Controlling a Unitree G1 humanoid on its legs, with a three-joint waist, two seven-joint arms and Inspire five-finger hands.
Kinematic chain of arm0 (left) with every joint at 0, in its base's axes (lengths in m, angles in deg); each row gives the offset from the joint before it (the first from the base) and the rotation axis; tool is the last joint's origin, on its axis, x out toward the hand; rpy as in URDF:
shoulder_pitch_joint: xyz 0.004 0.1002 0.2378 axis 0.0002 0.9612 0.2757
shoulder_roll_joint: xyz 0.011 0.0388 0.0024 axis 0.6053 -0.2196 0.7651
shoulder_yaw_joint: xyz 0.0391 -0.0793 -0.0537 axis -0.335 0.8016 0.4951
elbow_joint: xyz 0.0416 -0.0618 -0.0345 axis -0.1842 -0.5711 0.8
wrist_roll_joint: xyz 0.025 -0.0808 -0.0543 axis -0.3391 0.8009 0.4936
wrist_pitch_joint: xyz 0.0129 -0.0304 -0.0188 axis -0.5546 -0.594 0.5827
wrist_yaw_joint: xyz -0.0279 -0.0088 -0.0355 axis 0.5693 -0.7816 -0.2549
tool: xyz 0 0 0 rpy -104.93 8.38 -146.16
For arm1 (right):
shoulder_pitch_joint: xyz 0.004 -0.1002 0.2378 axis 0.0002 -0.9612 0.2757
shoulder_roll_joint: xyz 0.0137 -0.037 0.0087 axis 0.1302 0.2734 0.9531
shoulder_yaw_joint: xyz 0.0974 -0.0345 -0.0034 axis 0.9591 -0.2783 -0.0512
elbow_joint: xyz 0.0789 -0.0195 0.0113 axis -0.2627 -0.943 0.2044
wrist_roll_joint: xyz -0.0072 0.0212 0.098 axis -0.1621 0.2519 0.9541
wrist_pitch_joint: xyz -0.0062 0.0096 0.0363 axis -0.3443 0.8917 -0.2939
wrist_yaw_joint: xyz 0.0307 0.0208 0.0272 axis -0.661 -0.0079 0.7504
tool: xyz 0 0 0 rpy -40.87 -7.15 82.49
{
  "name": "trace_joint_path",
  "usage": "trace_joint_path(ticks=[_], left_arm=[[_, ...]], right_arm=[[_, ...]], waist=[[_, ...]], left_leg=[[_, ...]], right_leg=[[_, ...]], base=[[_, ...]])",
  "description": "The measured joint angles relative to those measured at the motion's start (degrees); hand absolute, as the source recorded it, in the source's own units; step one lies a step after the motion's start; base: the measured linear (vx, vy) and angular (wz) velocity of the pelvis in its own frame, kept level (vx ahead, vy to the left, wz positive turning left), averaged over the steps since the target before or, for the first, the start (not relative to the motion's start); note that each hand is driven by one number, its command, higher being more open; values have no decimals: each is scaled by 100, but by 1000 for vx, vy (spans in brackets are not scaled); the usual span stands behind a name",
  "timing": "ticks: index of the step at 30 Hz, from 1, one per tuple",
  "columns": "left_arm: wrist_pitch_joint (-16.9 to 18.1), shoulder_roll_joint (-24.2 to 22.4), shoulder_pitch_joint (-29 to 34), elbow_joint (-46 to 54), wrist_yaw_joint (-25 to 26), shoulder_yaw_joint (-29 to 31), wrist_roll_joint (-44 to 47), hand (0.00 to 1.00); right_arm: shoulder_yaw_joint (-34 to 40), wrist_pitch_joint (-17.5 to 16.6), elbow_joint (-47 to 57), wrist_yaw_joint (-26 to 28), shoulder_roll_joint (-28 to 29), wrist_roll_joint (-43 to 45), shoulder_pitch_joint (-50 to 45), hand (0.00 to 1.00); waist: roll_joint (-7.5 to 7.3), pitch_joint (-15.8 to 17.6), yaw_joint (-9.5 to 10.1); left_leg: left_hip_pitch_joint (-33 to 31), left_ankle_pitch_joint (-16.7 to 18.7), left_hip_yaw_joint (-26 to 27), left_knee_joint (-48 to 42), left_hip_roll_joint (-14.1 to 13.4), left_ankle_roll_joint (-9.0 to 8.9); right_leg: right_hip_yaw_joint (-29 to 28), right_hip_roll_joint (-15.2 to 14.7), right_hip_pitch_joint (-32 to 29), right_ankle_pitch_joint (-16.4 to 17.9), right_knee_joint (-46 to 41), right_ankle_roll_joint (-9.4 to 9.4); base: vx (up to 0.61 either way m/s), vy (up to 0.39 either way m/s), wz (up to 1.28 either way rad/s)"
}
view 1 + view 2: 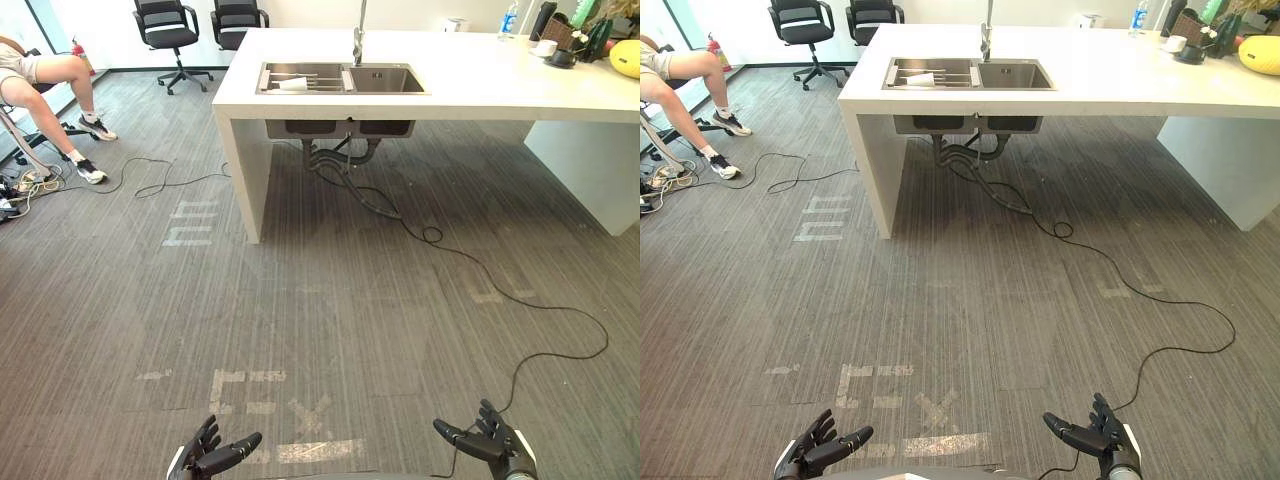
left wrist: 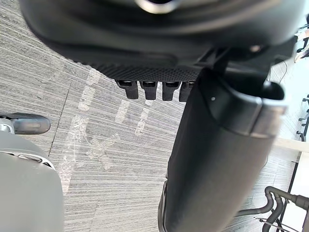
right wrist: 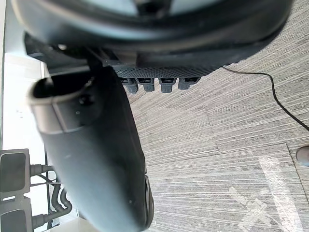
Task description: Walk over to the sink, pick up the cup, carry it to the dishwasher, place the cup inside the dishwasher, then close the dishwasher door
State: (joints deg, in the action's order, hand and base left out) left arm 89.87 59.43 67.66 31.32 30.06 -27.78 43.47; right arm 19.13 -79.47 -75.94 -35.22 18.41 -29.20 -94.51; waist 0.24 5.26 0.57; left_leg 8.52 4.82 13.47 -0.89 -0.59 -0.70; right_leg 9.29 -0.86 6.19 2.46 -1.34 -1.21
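Two dark hands hang low ahead of us, the left hand [image 1: 207,458] and the right hand [image 1: 500,446], well apart over the grey striped floor [image 1: 330,300]. On both, the fingers are loosely spread and relaxed, with the thumbs reaching inward toward each other, and neither hand holds anything. Up ahead we see the white counter [image 1: 480,75] with the steel sink [image 1: 385,80] set into it and the faucet [image 1: 357,40] rising behind the divider. In the left basin a small white shape lies on a rack; we take it for the cup [image 1: 293,84], though it is too small to be sure. Far left, a person [image 1: 50,85] sits with legs stretched out, and two black office chairs [image 1: 168,30] stand beyond the counter's end.
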Motion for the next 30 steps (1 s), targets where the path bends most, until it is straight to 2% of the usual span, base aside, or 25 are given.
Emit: trace_joint_path(ticks=[6, 8, 10, 12, 13, 14, 15, 16, 17, 18, 20, 23, 24, 25, 26, 29, 30], left_arm=[[0, -2, 45, 131, -56, 3, 15, 100], [2, -22, 115, 287, -140, 3, 75, 100], [1, -59, 167, 424, -208, 2, 121, 100], [-1, -136, 170, 471, -230, -8, 281, 100], [-4, -164, 170, 481, -231, -16, 302, 100], [-25, -225, 193, 527, -234, -21, 420, 100], [-67, -245, 204, 563, -239, -28, 518, 100], [-113, -239, 252, 702, -249, -32, 640, 100], [-124, -236, 253, 806, -246, -30, 709, 100], [-134, -241, 281, 922, -232, -25, 722, 100], [-158, -239, 287, 1044, -208, -24, 722, 100], [-163, -220, 226, 1200, -207, -1, 725, 100], [-154, -181, 214, 1200, -207, 42, 723, 100], [-151, -158, 205, 1190, -207, 51, 718, 100], [-151, -172, 177, 1127, -201, 40, 705, 100], [-135, -325, 150, 1119, -202, -23, 598, 100], [-123, -420, 145, 1066, -201, -21, 581, 100]], right_arm=[[4, 45, 144, -1, -21, 4, 0, 100], [25, 48, 270, 1, -27, 5, -20, 100], [112, 48, 386, 10, -30, 5, -55, 100], [210, 52, 607, 12, -25, 47, -124, 100], [221, 62, 674, 12, -28, 114, -147, 100], [224, 73, 768, 13, -31, 192, -156, 100], [221, 90, 789, 15, -23, 245, -153, 100], [213, 147, 803, 22, 23, 311, -170, 100], [206, 187, 803, 24, 47, 340, -185, 100], [207, 209, 804, 36, 61, 347, -228, 100], [223, 215, 805, 104, 70, 356, -241, 100], [262, 208, 867, 255, 175, 503, -239, 100], [285, 153, 906, 302, 267, 510, -234, 100], [327, 111, 912, 343, 324, 512, -231, 100], [410, 66, 901, 390, 393, 510, -225, 100], [443, 30, 919, 384, 405, 510, -97, 100], [443, 37, 916, 384, 385, 504, -73, 100]], waist=[[34, 45, 14], [51, 100, 17], [57, 109, 28], [24, 184, 37], [9, 203, 46], [-14, 229, 66], [-6, 249, 83], [-70, 302, 114], [-99, 369, 143], [-73, 456, 167], [-61, 484, 153], [-4, 521, 179], [-51, 516, 203], [-64, 525, 200], [-80, 497, 207], [-16, 480, 273], [53, 411, 271]], left_leg=[[-14, 234, 52, -333, -58, 1], [-58, 411, 66, -604, -87, 25], [-203, 658, 89, -990, -107, 90], [-318, 969, 116, -1444, -46, 201], [-345, 1062, 116, -1564, -17, 225], [-394, 1270, 147, -1773, 26, 260], [-401, 1311, 154, -1869, 32, 306], [-382, 1426, 136, -2047, 77, 336], [-329, 1514, 102, -2165, 85, 368], [-208, 1623, 45, -2257, 76, 367], [-134, 1765, -132, -2362, 1, 330], [40, 1946, -356, -2420, -336, 87], [78, 2050, -428, -2472, -479, -99], [104, 2117, -492, -2527, -558, -200], [234, 2228, -525, -2538, -763, -373], [380, 2209, -513, -2754, -1020, -392], [182, 2117, -543, -3269, -1160, -224]], right_leg=[[-76, 2, -14, 173, -265, 12], [-99, -19, -68, 338, -539, 8], [-123, -89, -287, 657, -1076, -17], [-113, -300, -595, 1142, -1941, -136], [-94, -376, -690, 1266, -2204, -195], [7, -543, -992, 1407, -2959, -262], [66, -633, -1184, 1410, -3395, -261], [139, -863, -1610, 1302, -4425, -267], [183, -1011, -1880, 1173, -5045, -289], [237, -1133, -2051, 1193, -5405, -325], [412, -1278, -2220, 1249, -5235, -339], [809, -1299, -2305, 1211, -3949, -344], [842, -1242, -2268, 927, -3163, -326], [875, -1217, -2212, 490, -2999, -306], [1028, -1092, -2078, 228, -3063, -63], [1151, -1010, -2071, 1061, -3715, 11], [1237, -938, -1985, 1286, -3797, 53]], base=[[7, -6, -6], [-13, 12, -5], [-18, 24, -3], [8, 52, 2], [14, 71, -7], [25, 69, -11], [45, 67, -5], [62, 39, 9], [118, 5, 17], [174, -23, 30], [197, -59, 42], [283, -177, 38], [339, -263, 25], [383, -290, 31], [455, -344, 24], [352, -265, 13], [345, -269, 15]])
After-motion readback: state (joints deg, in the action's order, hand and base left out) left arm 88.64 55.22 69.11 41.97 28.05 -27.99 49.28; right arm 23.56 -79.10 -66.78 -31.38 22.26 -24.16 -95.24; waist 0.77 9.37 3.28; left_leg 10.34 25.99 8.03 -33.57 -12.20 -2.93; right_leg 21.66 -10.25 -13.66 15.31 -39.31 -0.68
